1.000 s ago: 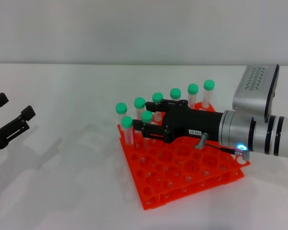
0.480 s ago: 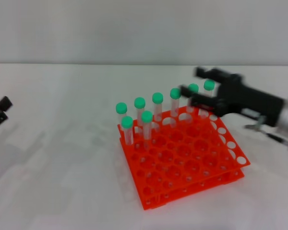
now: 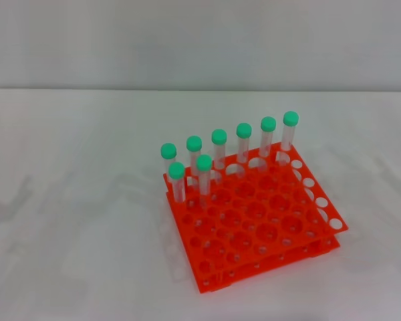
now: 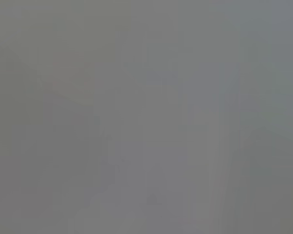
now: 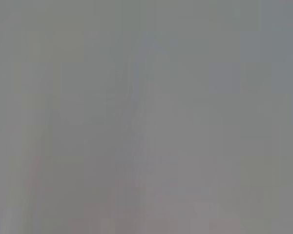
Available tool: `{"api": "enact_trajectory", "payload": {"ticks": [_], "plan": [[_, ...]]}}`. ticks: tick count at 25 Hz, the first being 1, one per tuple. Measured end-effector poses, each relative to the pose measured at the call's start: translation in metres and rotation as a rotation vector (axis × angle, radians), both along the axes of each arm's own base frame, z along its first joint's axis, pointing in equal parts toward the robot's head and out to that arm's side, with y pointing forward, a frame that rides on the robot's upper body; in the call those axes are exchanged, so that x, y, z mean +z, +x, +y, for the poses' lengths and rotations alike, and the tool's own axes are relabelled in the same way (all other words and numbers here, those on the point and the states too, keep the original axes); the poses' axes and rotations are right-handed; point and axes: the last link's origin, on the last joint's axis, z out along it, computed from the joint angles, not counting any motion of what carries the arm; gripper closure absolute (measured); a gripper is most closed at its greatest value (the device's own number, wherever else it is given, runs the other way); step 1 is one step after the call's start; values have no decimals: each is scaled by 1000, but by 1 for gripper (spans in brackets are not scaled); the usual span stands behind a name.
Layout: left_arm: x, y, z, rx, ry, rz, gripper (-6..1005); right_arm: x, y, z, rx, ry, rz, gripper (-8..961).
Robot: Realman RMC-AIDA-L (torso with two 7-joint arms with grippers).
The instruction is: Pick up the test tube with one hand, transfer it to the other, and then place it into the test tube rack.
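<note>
The orange-red test tube rack (image 3: 254, 227) stands on the white table in the middle of the head view. Several clear test tubes with green caps stand upright in it: a row along its far edge and two in the second row at the left, one of them the tube (image 3: 204, 175) with its cap at the front. Neither gripper shows in the head view. Both wrist views show only a featureless grey field, with no fingers, tube or rack in them.
The white table (image 3: 87, 200) stretches around the rack on all sides, with a pale wall behind it. Most holes of the rack hold no tube.
The right gripper, which was over the rack beside the front tubes, drew back to the right and left the view. The left gripper withdrew off the left edge. The tubes stay upright in the rack.
</note>
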Motion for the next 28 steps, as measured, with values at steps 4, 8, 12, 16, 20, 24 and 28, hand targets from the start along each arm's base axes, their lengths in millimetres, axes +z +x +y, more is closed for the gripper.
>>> {"api": "enact_trajectory", "payload": {"ticks": [4,8,12,16,20,24,28], "plan": [[-4,-1,2,22,28,-5,119,3,15,-9,-42,43,17,229],[-7,-1,3,28,37,-6,119,2,33,-31,-74,129,26,229],[-9,-1,3,27,36,-11,119,2,45,-41,-132,176,39,228],[-13,-2,2,38,31,-30,119,2,55,-48,-177,207,41,228],[-18,-4,3,61,21,-49,119,2,58,-49,-186,232,-22,227],[-23,-2,5,67,32,-78,119,10,59,-47,-199,293,-32,227],[-27,0,4,68,62,-94,119,21,63,-48,-224,355,-8,227]]}}
